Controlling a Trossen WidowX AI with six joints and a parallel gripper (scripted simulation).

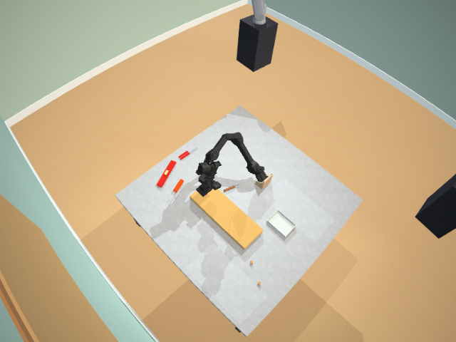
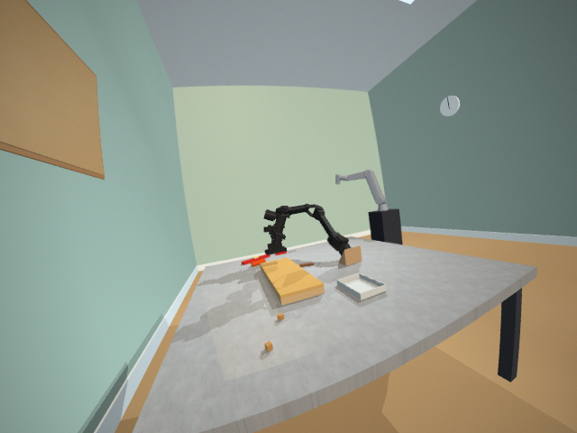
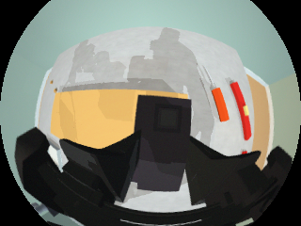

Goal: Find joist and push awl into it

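So the arm [image 2: 325,224] is reaching out to the left and down, and the jaws are clamped on the stud finder [image 2: 352,255], that dark block. They're stopped about half open because the block is between them. In the wrist view it fills the gap as a dark slab. It's low over the tabletop [image 2: 419,298], at the far end. I honestly can't tell if it's touching or just hovering.

What matters for the next move, I'd say, is where the panel [image 2: 291,280] is from there. It's right by the finder, stretching nearer and to the right, but no scanning is happening yet. The panel is a long slab whose long axis runs from far to near, slanting a little to the right as it comes near. My guess is the finder has to sweep nearer and to the right along that length to catch the joist.

The awl [image 2: 306,263] lies flat to the right of the finder, beside the panel's far end, so a low, straight drag to the right could clip it. Lifting first looks safer.

The tray [image 2: 361,293] sits nearer than the finder, just right of the panel, an easy drop later. The red tools [image 2: 261,260] on the far left are out of the way.
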